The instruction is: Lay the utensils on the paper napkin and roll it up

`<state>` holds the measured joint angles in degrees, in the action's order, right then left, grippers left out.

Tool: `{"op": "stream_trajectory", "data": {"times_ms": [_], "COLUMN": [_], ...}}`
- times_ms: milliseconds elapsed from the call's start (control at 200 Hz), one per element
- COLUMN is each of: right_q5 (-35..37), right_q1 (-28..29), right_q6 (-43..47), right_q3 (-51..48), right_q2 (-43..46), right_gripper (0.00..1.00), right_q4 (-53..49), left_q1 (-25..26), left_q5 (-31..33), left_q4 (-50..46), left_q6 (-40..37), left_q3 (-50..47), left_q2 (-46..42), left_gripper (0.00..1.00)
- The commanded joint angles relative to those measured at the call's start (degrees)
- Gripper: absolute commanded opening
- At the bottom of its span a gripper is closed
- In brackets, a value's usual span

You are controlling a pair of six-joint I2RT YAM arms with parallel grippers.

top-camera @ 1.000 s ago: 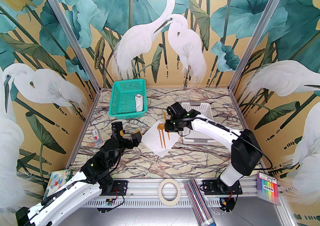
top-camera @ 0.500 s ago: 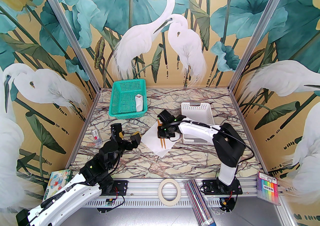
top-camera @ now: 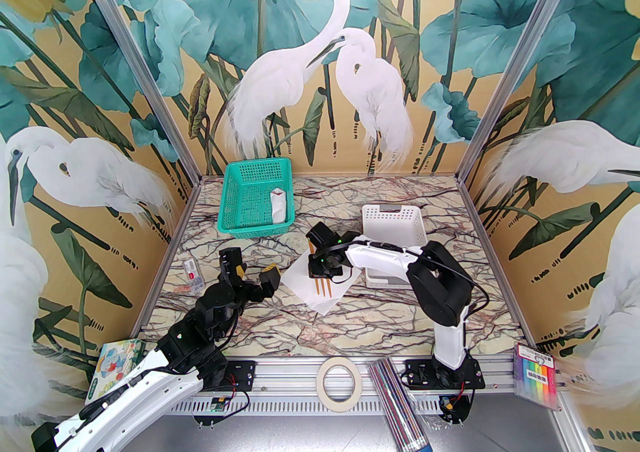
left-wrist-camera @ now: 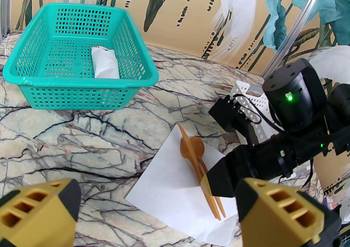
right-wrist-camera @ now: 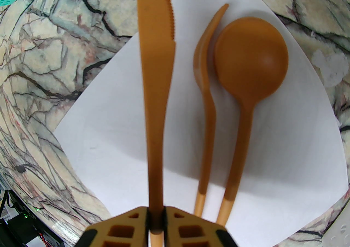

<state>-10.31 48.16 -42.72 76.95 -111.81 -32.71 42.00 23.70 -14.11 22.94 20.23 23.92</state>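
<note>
Pinching the knife (right-wrist-camera: pixel 155 76) by its handle, the right end effector (right-wrist-camera: pixel 156 214) overhangs the paper napkin (right-wrist-camera: pixel 109 144).

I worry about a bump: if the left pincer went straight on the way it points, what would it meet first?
Probably the near edge of the napkin; just past it is the right pincer, shut on the knife. Depth is hard to judge.
</note>
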Motion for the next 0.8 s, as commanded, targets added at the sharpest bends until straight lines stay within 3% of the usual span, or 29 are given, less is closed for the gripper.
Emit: {"op": "stream_trajectory", "data": {"times_ms": [0, 795], "right_q5": [0.5, 1.7], "right_q1": [0.6, 0.8], "right_q6": [-1.4, -2.4], "right_q3": [1.0, -1.2], "right_q2": [-1.4, -1.8], "right_gripper": [0.17, 0.23], "right_q4": [0.4, 1.2], "left_q1": [-0.3, -0.3], "left_q5": [1.2, 0.4], "left_q4": [-0.9, -3.0], "left_q6": [-0.8, -2.0], "left_q3": [-0.5, 1.3], "left_q2": [-0.7, -1.0], "left_gripper": [0.99, 0.99]}}
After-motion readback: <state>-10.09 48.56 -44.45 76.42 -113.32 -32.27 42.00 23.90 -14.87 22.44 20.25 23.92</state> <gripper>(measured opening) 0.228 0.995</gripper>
